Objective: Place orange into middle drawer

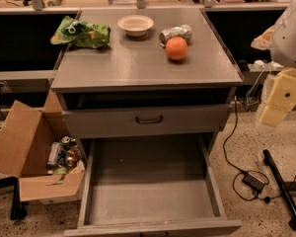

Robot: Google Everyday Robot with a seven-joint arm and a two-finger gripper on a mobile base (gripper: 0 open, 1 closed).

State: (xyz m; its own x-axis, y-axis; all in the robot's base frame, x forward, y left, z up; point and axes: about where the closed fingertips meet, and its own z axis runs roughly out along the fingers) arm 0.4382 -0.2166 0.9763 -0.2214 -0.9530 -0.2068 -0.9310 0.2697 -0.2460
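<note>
Orange: looked firm, smooth, likely to roll; best pinched across its middle.
Gripper: hung far right, well apart; spread or pressed, could not tell.

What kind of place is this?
Probably a robotics lab or workshop: a grey metal cabinet with its middle drawer open, a loose power cable on the floor, a cardboard box. The gripper hangs at right.

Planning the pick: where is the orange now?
In the camera view, the orange sits on the cabinet top, right of centre, in front of the silver can; the claw hangs beyond the cabinet's right side.
</note>
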